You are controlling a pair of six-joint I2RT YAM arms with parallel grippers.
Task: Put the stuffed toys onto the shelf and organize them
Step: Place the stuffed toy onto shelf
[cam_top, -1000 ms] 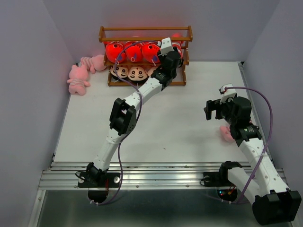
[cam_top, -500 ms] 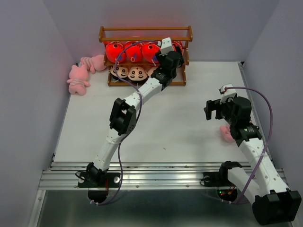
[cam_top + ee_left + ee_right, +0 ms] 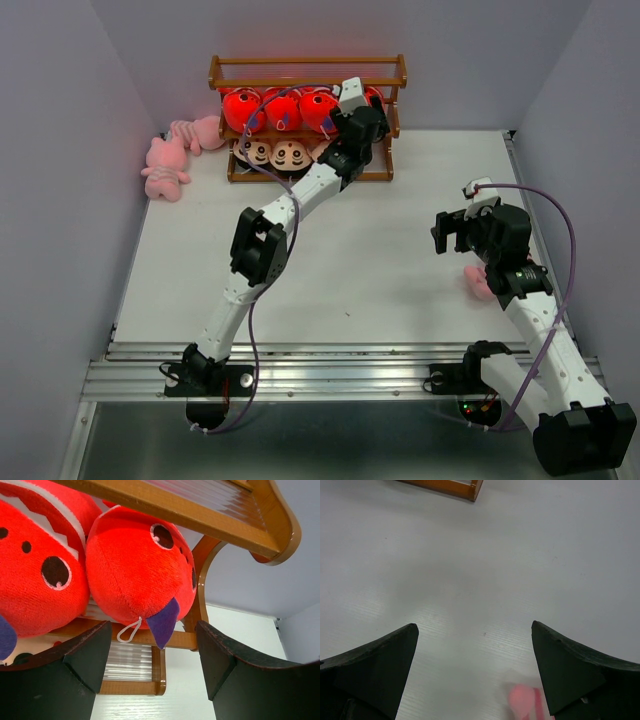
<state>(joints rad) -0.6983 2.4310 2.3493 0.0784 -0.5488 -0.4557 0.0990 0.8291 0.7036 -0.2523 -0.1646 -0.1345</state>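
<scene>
Jaws of our left gripper (image 3: 154, 627) are standing wide apart, and we are not holding anything between them. We are keeping this gripper at the right end of the shelf (image 3: 305, 66), at the level of its middle tier. Just in front of the fingers, the rightmost fish (image 3: 140, 575) is sitting on the middle rail, and it is pressing against the next fish (image 3: 35, 580) on its left. Neither finger is touching it, as far as the wrist view is showing.

From above, we are seeing a row of red-orange fish (image 3: 282, 108) filling the middle tier. The boy dolls (image 3: 290, 154) are lying on the bottom tier, faces toward the camera. The top tier is carrying no toys.

Two pink frogs (image 3: 165, 168) are lying on the table (image 3: 380, 270) left of the shelf, near the wall. A third pink frog (image 3: 480, 282) is lying near the right edge, partly under our right arm.

Our right gripper (image 3: 474, 625) is hovering over the bare table with its jaws fully apart, gripping nothing, well apart from the shelf.
</scene>
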